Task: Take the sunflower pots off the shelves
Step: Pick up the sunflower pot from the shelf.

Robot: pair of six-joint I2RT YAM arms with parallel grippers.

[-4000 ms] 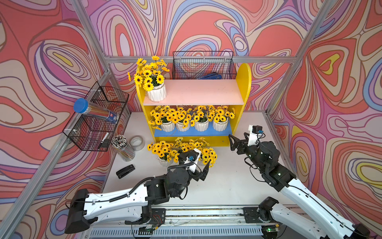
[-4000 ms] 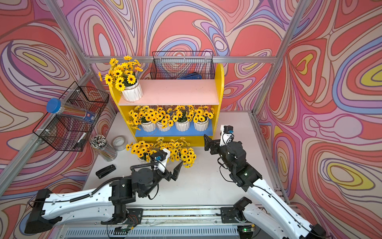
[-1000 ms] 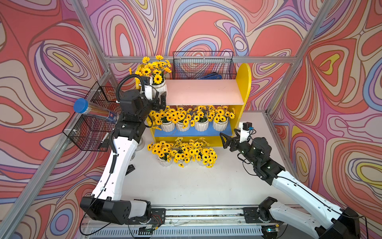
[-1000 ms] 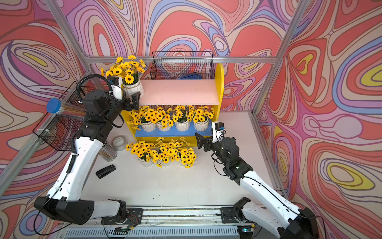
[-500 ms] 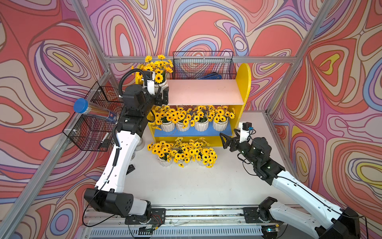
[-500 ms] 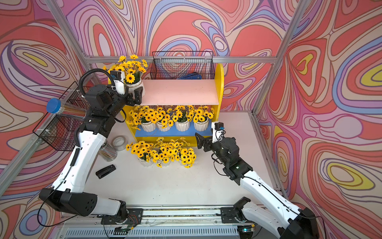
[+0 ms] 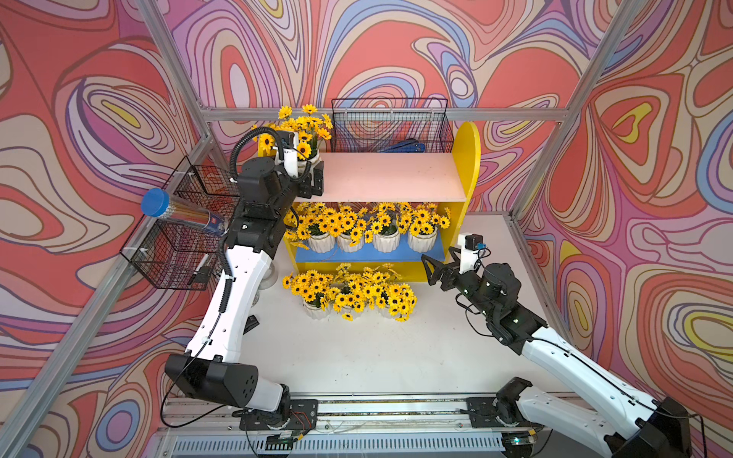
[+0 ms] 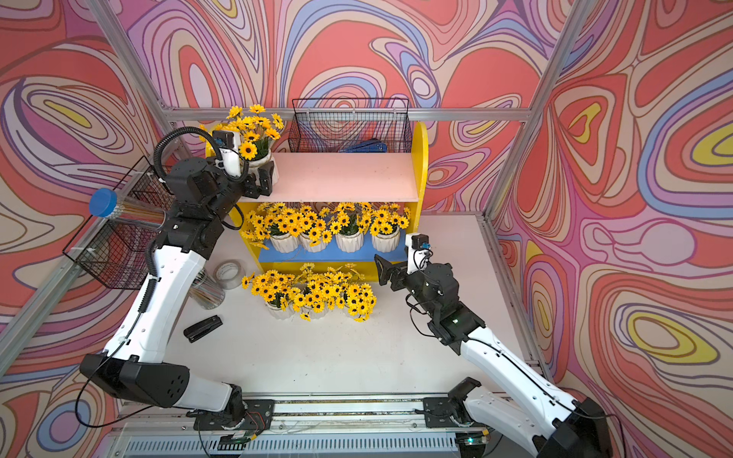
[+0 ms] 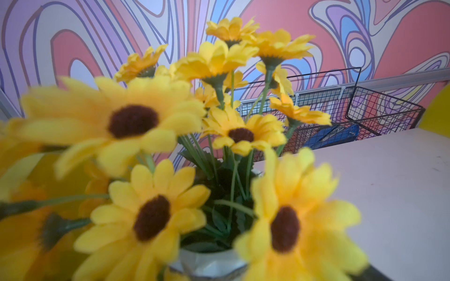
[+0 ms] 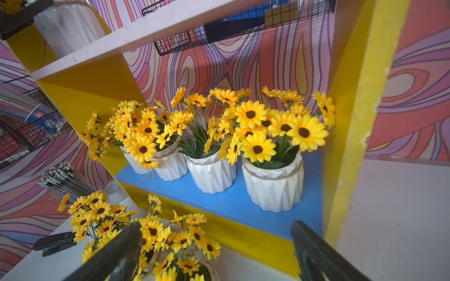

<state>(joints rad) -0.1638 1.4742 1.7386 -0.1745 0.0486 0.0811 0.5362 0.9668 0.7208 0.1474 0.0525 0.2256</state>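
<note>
Left arm [image 7: 238,295] and right arm [image 7: 575,365]: links are cased in white shells; joints are housed in black. Round holes are dotted over the black shoulder housing [image 7: 214,376]. A black corrugated hose [image 7: 238,148] is looped at the left wrist; thin black cables [image 7: 216,313] are run along both arms. A white camera block [image 7: 468,253] is mounted on the right wrist. The right gripper [image 10: 216,225] is fitted with black tapered fingers [image 10: 117,255].

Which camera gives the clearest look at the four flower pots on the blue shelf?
The right wrist view: the four pots stand close up, ribbed sides and twine plain. Both top views show them small, half hidden under blooms. The left wrist view misses them.
</note>
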